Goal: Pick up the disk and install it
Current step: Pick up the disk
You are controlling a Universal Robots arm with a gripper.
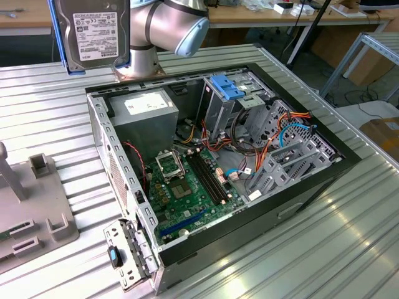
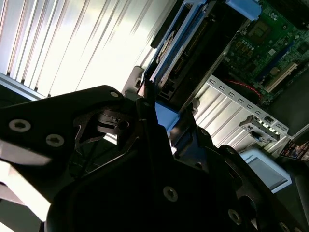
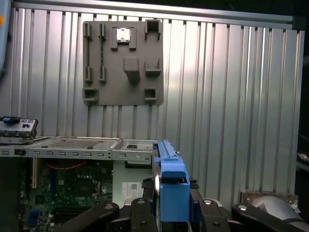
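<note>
the gripper (image 3: 172, 209) is closed on the disk (image 1: 93, 31), with one black finger (image 3: 143, 212) on each side of the disk's blue rails (image 3: 173, 191) in the first wrist view. the disk is off the table (image 1: 349, 249) and held in the air, standing on edge. in the exterior view its white label faces the camera, and one blue rail runs down the side toward the exterior view's left. the disk hangs beside the arm (image 1: 168, 25), above the ribbed table surface just beyond the far wall of the open computer case (image 1: 312, 187), and touches no part of the case. in the second wrist view the disk (image 2: 169, 58) appears edge-on, projecting from the black gripper body, with the open case beyond it. inside the case, the motherboard (image 1: 187, 180) lies flat on the floor, the grey power supply (image 1: 146, 109) occupies the far corner toward the exterior view's left, and a blue latch (image 1: 227, 87) sits on top of the metal drive cage (image 1: 280, 156). a grey fixture plate (image 3: 123, 63) rests on the table well apart from the case, toward the exterior view's left.
</note>
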